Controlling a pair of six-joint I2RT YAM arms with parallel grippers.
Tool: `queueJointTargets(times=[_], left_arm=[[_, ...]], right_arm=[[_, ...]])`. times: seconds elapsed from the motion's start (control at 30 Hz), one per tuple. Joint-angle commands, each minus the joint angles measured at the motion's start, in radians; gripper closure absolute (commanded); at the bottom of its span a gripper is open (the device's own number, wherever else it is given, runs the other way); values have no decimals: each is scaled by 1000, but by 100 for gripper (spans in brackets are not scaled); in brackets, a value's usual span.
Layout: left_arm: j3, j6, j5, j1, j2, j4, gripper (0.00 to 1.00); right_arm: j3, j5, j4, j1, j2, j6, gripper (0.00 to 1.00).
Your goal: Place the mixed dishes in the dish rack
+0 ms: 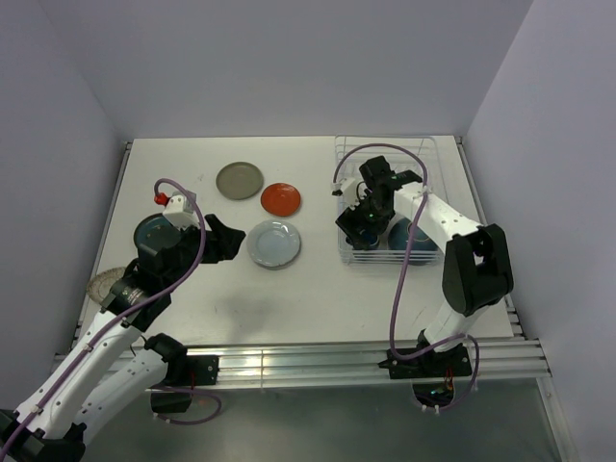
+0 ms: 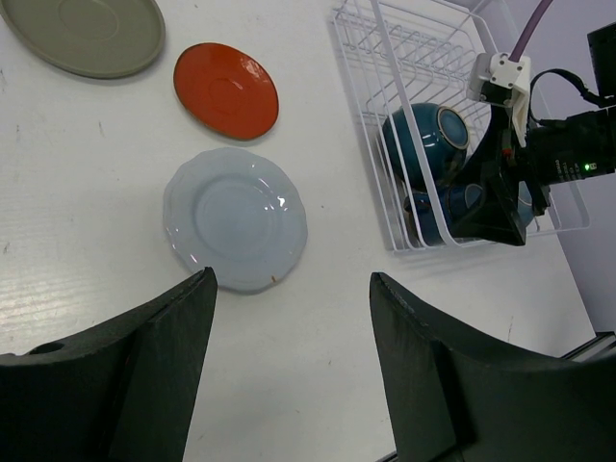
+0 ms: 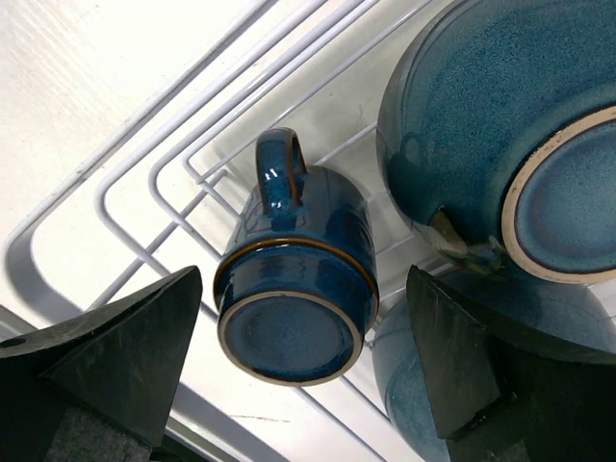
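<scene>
Notably, pale blue-white scalloped plate [image 2: 236,217] was seen just ahead of left gripper [image 2: 292,281], spread wide and empty; right gripper [image 3: 303,279] was seen open, clear of upturned blue glazed mug [image 3: 294,322]

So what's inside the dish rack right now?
A bottom-up blue mug and a tipped teal bowl lie in the rack. Another blue dish below the bowl is mostly covered.

No writing, label, brand mark, number or sign can be read in any of the views. The glazed underside of the mug [image 3: 289,332] and the foot ring of the teal-blue bowl [image 3: 563,197] both face the right wrist camera, and neither shows a legible stamp.
</scene>
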Motion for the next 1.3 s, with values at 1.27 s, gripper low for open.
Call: queueJointTargets(times=[1.27], left_arm=[[-369,-460,496,320,670,845,32]], right_arm=[[-418,-1011,670,-283,-670,266,10]])
